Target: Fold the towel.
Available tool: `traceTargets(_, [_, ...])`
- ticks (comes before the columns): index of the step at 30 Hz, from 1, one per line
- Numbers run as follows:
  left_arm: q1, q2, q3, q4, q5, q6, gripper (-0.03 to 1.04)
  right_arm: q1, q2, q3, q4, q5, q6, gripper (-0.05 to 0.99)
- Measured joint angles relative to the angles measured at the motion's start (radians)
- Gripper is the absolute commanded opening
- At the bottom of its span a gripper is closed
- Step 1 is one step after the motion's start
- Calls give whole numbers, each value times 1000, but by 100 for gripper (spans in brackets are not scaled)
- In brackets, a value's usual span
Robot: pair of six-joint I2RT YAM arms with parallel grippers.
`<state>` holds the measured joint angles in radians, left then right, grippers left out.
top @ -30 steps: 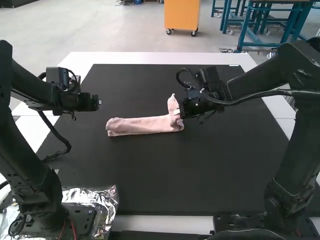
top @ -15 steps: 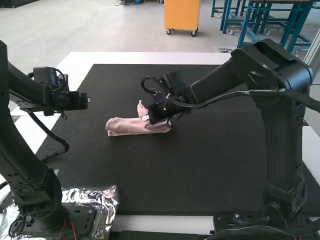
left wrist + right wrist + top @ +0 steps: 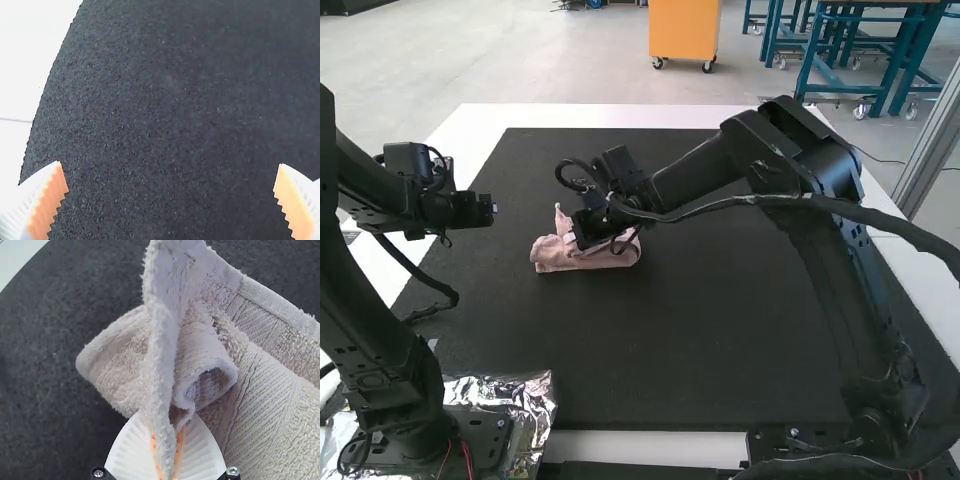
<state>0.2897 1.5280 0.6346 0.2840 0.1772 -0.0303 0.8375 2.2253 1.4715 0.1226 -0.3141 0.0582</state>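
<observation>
One end of the pink towel (image 3: 556,256) has swung left — right hand (image 3: 166,437) pinching its edge, left hand (image 3: 171,182) spread wide — fold forming, laying down likely next.

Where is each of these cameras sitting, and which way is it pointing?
High view: fixed above and behind the arms, facing forward and down over the black mat; both the left arm and right arm show.
Left wrist view: on the left arm's wrist, looking down at mat and white tabletop; its own open left gripper shows.
Right wrist view: on the right arm's wrist, looking down at the towel, pinched by its own right gripper.
High and right wrist views share the towel.
</observation>
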Motion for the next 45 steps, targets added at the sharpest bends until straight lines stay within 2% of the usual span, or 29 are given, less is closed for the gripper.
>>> traceTargets(1, [0, 0, -5, 6, 0, 0, 97, 5, 12, 16, -9, 0, 0, 9])
traceTargets(5, [0, 0, -18, 12, 3, 1, 97, 26, 36, 50, -28, -12, 4, 60])
traceTargets(7, [0, 0, -18, 13, 3, 3, 97, 33, 37, 64, -34, -27, 5, 75])
traceTargets(8, [0, 0, -18, 14, 3, 4, 97, 36, 32, 71, -36, -34, 7, 80])
traceTargets(12, [0, 0, -18, 33, 3, 4, 97, 37, -16, 74, -44, -55, 6, 85])
traceTargets(14, [0, 0, -18, 42, 3, 4, 97, 32, -64, 72, -47, -61, 6, 82])
traceTargets(15, [0, 0, -18, 43, 3, 4, 97, 28, -98, 67, -45, -65, 6, 69])
traceTargets(16, [0, 0, -18, 43, 3, 4, 97, 20, -137, 56, -41, -69, 6, 46])
traceTargets(17, [0, 0, -18, 43, 3, 4, 97, 8, -175, 43, -31, -76, 7, 15])
traceTargets(18, [0, 0, -18, 43, 3, 4, 97, -7, -209, 25, -7, -83, 9, -3])
traceTargets(23, [0, 0, -18, 50, 3, 4, 97, -107, -285, -116, 249, -106, 50, -3])
traceTargets(26, [0, 0, -18, 54, 3, 4, 97, -126, -254, -200, 309, -111, 63, -3])
traceTargets(32, [0, 0, -18, 58, 3, 4, 97, -105, -137, -272, 386, -135, 77, -3])
traceTargets(37, [0, 0, -18, 58, 3, 4, 97, -81, -84, -269, 478, -143, 93, -3])
traceTargets(45, [0, 0, -18, 66, 3, 3, 97, -43, 14, -201, 514, -154, 107, -3])
